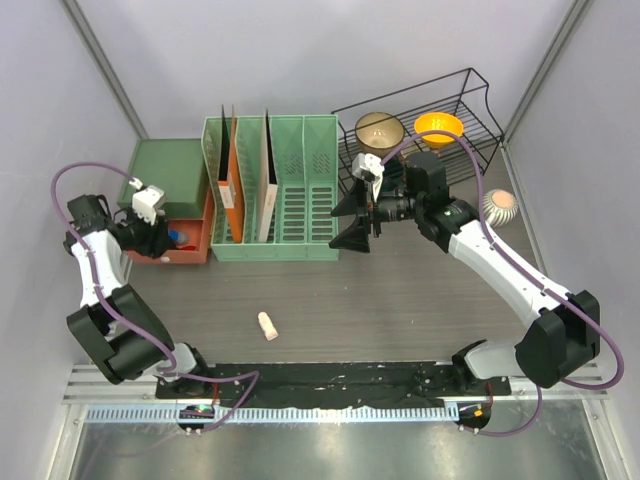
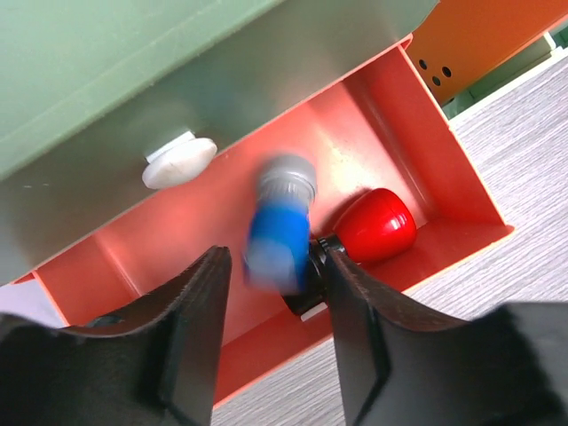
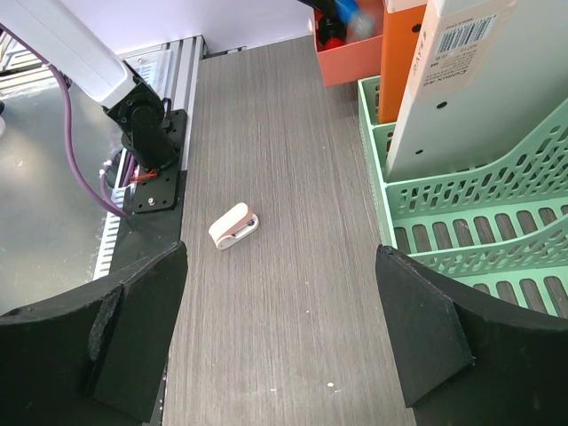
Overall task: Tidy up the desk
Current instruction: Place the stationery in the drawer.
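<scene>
Where the left claw (image 2: pixel 273 266) reaches into the open front of an orange-red plastic tray (image 2: pixel 390 115) at the far left, we see its two black fingers standing moderately apart. Between them shows a blurred blue cylinder with a grey cap (image 2: pixel 279 232). It lies close against the right-hand finger, with a sliver of tray visible on its other side, and we cannot tell whether either pad presses it. Just to its right a glossy red rounded knob (image 2: pixel 377 224) rests on the tray floor. Above the tray sits a matte green box (image 2: pixel 133 53) with a white rounded stud (image 2: pixel 180 164) on its front face.

We find the right claw (image 3: pixel 280 257) spread wide and holding nothing, hanging above the surface (image 3: pixel 293 133) just beside the right end of the pale green slotted file rack (image 3: pixel 461 222). The surface is flat, dark grey-brown with a fine wood grain. It fills the middle of the scene, from the black rail (image 1: pixel 330 380) at the near edge to the rack and tray at the far side. On it, well apart from both claws, lies a small pinkish-white rounded clip (image 3: pixel 233 225).

In the rack stand an orange folder (image 3: pixel 404 62) and a cream one (image 3: pixel 479 89), both smooth. The cream one bears a white barcode label whose print is too small for us to read. At the far right a black wire shelf (image 1: pixel 478 140) holds a brown bowl (image 1: pixel 380 130) and an orange bowl (image 1: pixel 438 126).
</scene>
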Robot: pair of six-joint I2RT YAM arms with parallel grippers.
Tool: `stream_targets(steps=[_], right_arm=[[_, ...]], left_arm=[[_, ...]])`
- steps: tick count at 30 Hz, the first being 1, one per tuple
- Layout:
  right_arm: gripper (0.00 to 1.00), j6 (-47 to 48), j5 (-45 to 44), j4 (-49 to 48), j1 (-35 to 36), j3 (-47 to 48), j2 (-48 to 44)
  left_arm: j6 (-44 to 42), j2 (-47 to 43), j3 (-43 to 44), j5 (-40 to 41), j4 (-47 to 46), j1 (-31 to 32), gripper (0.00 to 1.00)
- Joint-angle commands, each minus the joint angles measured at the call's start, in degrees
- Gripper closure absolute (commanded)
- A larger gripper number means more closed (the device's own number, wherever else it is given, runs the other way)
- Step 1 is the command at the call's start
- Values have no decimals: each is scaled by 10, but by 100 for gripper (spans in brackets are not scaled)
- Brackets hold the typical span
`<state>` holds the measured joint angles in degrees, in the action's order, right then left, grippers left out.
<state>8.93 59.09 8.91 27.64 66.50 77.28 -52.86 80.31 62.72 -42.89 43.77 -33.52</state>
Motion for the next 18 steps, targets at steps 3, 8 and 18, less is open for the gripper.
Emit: stream_targets(steps=[3,8,18], right_arm=[[8,8,8,-16,-1,-2,-9],[8,9,7,-16,-1,-3,-10],[8,12,7,-16,-1,-8,-10]], left_arm=[[8,5,26,-13,-12,-3,44],[15,-1,30,-15,-17,-3,41],[66,-34,54,-41,-26,-4,30]])
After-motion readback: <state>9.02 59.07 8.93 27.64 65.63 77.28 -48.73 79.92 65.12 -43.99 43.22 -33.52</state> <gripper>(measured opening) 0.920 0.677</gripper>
